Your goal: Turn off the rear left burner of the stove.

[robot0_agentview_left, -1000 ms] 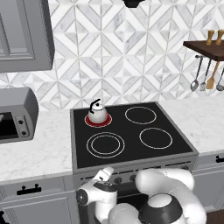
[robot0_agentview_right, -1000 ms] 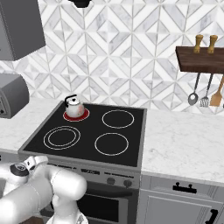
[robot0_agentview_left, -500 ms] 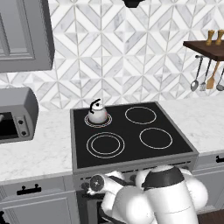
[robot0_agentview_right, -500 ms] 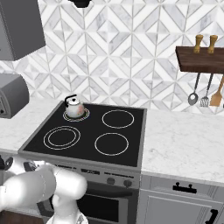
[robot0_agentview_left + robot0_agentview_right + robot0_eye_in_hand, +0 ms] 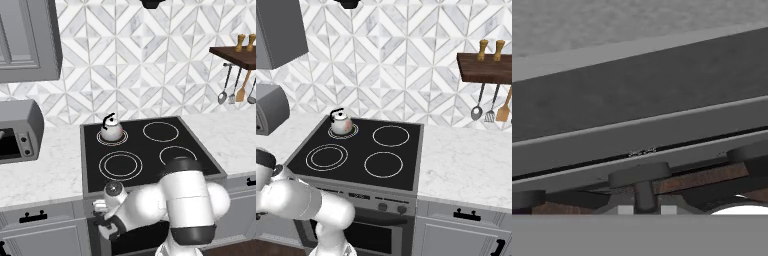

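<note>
The arm is reaching low at the front of the stove [image 5: 150, 145], its jaws [image 5: 106, 227] sitting down by the left end of the control panel, just below the cooktop's front edge. I cannot tell whether the jaws are wide or narrow; in the hand view a dark knob [image 5: 640, 175] is sitting right in front of them, very close.

Above and beyond the jaws, the large double ring [image 5: 120, 165] is lying cold. Further back, the rear left burner [image 5: 343, 131] is showing only a thin white outline, with no red glow, and the small white kettle [image 5: 111, 130] is standing on it. Off to the left of the jaws, a grey toaster oven [image 5: 19, 131] is resting on the marble tabletop [image 5: 42, 170].
</note>
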Available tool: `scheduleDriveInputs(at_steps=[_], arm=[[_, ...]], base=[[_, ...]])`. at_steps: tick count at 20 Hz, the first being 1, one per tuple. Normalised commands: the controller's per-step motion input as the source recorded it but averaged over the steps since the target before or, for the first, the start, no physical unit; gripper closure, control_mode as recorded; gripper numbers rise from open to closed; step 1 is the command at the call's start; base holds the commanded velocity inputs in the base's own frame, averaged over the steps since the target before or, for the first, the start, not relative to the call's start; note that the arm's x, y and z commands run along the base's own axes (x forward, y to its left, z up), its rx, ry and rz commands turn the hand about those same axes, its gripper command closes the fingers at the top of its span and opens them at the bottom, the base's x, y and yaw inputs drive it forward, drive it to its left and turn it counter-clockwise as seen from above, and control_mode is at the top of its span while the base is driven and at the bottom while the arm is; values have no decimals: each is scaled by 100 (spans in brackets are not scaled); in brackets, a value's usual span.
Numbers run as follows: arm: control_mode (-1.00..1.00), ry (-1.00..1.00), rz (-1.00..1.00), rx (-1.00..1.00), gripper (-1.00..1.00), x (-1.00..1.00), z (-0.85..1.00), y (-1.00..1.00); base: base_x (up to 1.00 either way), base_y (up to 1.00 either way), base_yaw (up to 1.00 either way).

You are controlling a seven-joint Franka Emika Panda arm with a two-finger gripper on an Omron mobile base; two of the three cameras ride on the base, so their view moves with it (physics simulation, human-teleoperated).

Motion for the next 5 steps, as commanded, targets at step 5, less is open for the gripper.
scheduleDriveInputs(at_steps=[5], arm=[[-100,0,-14,16,100,2,0,-1]], base=[[0,0,0]])
